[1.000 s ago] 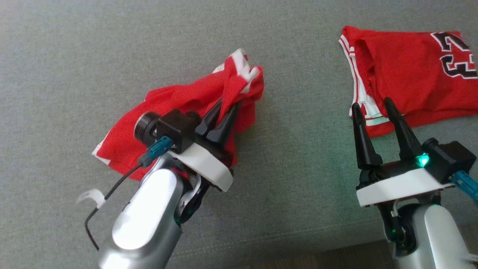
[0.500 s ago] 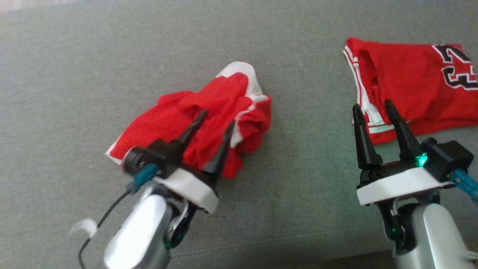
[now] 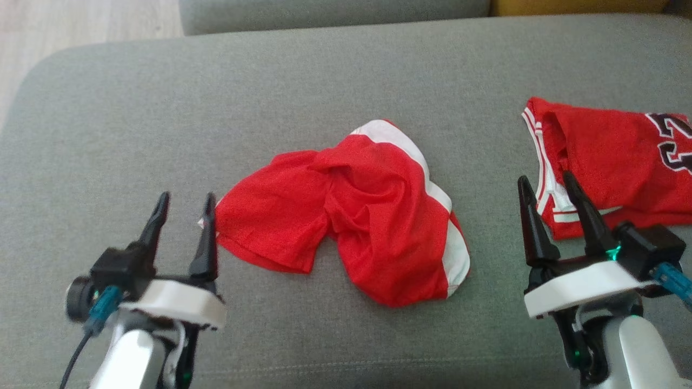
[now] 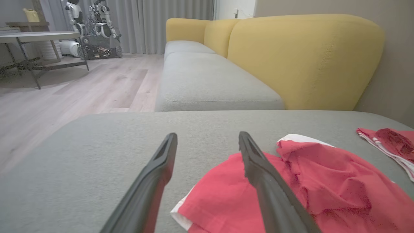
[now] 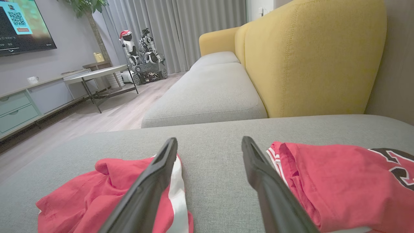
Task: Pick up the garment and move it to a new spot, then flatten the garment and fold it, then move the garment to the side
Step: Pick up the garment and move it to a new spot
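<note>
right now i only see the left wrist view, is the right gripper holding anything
observer: no, the right gripper is open and empty, beside a red jersey with white-striped trim
operator: is that the red thing at my right edge
observer: yes, and it carries a black number outlined in white
operator: and the garment by my fingers
observer: the crumpled red shorts have a white band running down the whole side away from the left gripper

Red garment (image 3: 346,216) w/ white trim, crumpled on grey cushion (image 3: 162,108).
</note>
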